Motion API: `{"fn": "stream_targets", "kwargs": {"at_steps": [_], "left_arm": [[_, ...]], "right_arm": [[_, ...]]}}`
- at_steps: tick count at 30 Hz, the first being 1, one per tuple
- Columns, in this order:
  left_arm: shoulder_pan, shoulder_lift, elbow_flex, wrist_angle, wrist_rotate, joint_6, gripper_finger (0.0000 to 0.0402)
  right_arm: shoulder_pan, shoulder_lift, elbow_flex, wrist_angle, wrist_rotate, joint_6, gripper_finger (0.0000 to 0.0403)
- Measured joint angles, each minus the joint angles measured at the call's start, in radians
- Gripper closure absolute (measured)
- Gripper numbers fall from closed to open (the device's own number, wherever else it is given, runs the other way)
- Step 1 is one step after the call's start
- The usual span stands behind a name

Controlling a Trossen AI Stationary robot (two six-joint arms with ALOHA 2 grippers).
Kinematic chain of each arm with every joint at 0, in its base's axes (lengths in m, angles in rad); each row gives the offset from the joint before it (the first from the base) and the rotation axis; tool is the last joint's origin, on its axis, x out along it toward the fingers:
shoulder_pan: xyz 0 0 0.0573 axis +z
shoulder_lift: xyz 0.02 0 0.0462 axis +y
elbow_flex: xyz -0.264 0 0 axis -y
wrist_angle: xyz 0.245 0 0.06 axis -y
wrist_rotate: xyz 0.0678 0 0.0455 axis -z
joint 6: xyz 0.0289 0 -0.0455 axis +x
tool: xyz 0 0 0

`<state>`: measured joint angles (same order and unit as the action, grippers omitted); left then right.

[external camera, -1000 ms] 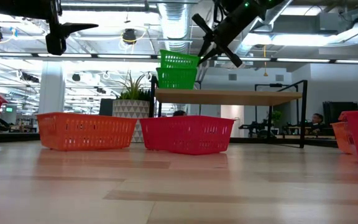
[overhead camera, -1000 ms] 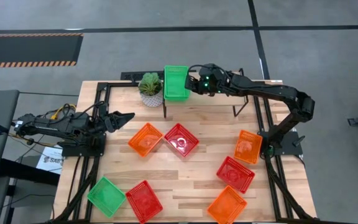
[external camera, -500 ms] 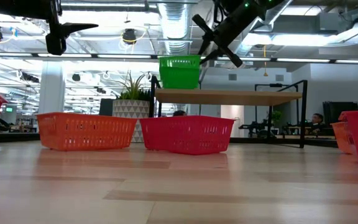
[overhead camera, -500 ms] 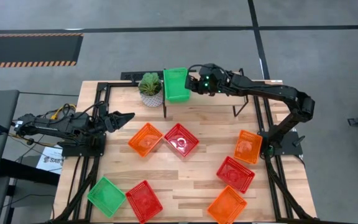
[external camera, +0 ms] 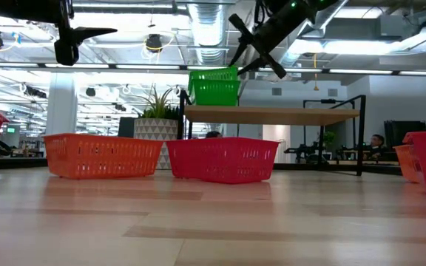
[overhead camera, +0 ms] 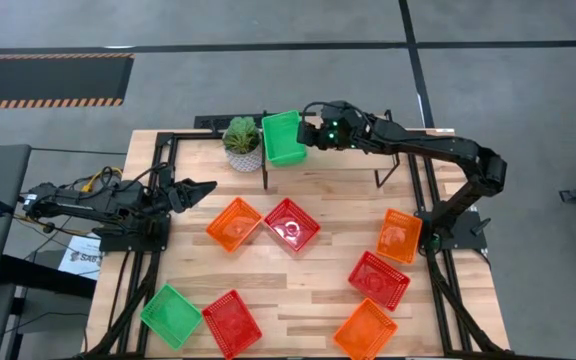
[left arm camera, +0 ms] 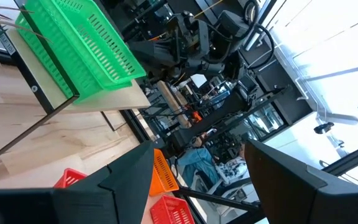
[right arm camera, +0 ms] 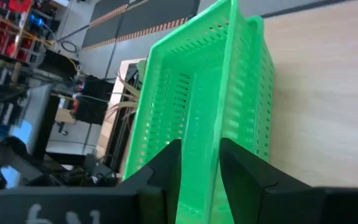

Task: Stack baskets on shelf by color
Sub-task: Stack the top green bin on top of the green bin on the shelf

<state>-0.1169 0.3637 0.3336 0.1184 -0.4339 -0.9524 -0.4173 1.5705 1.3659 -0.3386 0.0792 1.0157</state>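
Your right gripper [overhead camera: 306, 135] sits over the left end of the shelf [external camera: 272, 114], its jaws straddling the near wall of the green basket [overhead camera: 283, 137]. In the right wrist view the two fingers [right arm camera: 160, 171] stand a little apart on either side of that wall, so the pinch looks slack rather than firm; you cannot tell whether either pad is touching the plastic. The basket rests on the shelf, nested on another green one as far as the low view shows, right beside the potted plant [overhead camera: 242, 141].

The risk lies in pulling away. If one finger is dragging on the mesh when you lift, the basket may ride up with it, tilt, and slide off the shelf edge or against the plant. Spread wider before rising, and rise straight.

The stack also looks slightly skewed from above; a sideways exit between the jaws could twist it further.

Your left gripper [overhead camera: 196, 189] hangs well clear, jaws spread, holding nothing.
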Motion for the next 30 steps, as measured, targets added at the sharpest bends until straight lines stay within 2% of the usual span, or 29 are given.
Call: {"fn": "stream_targets", "kwargs": {"at_steps": [6,10,17,23,30], "left_arm": [[0.000,0.000,0.000,0.000,0.000,-0.002,0.0162],[0.000,0.000,0.000,0.000,0.000,-0.003,0.0162],[0.000,0.000,0.000,0.000,0.000,-0.004,0.0162],[0.000,0.000,0.000,0.000,-0.036,-0.006,0.0162],[0.000,0.002,0.000,0.001,-0.045,-0.010,0.0162]], "right_arm": [[-0.005,-0.027,0.001,-0.013,0.002,-0.047,0.0264],[0.006,-0.029,0.001,-0.101,0.006,-0.069,0.0270],[0.053,-0.029,0.000,-0.281,0.113,-0.100,0.0290],[0.080,-0.023,0.000,-0.299,0.131,-0.102,0.0294],[0.088,0.043,0.000,-0.269,0.124,-0.101,0.0295]]}}
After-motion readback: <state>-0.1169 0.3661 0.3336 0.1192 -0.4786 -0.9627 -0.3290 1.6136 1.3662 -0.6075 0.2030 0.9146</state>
